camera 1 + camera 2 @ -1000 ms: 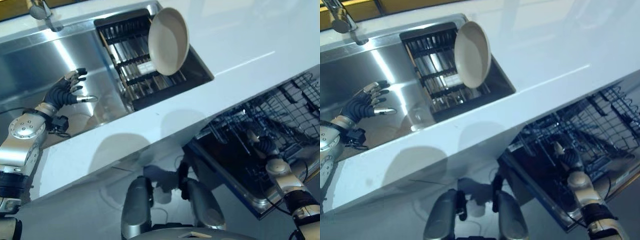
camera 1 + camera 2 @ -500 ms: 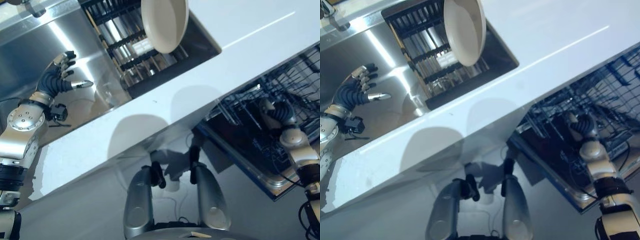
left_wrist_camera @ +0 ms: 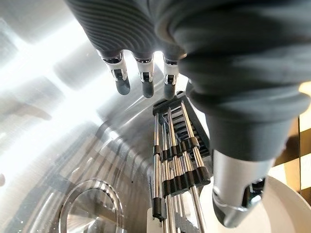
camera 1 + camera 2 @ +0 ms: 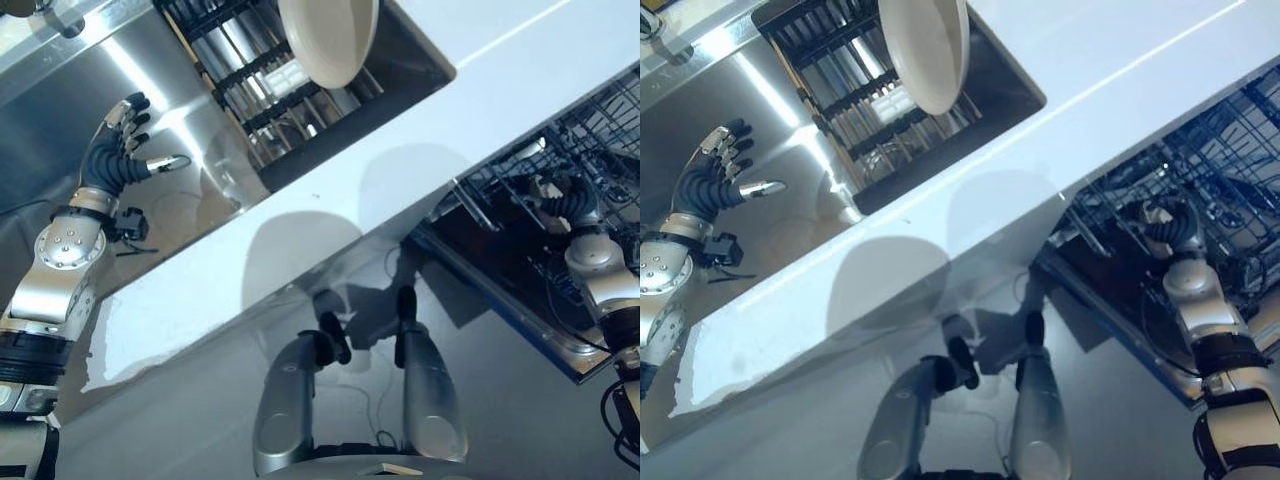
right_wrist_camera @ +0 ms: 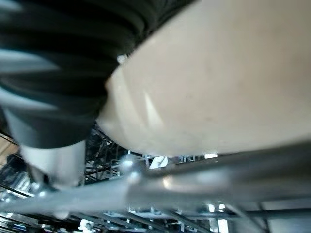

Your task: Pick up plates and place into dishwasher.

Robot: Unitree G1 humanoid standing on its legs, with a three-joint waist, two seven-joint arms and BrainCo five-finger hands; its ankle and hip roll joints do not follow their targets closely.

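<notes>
Left hand (image 4: 118,155) hovering over sink, fingers spread, empty, cream plate (image 4: 325,38) in drying rack (image 4: 245,85) beyond fingertips. Right hand (image 4: 568,203) reaching into dishwasher rack (image 4: 610,130) with cream plate-like object pressed against it; grip unclear.

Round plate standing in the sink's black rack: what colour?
Plain cream round plate, no pattern; clearest in the left eye view.

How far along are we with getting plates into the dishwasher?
In progress. The right robot hand is down in the dishwasher rack, and its wrist view shows a cream plate close against a rack wire; whether it is released I cannot tell. Still left: one plate stands in the drying rack in the sink. The left robot hand hovers open over the sink, holding nothing.
</notes>
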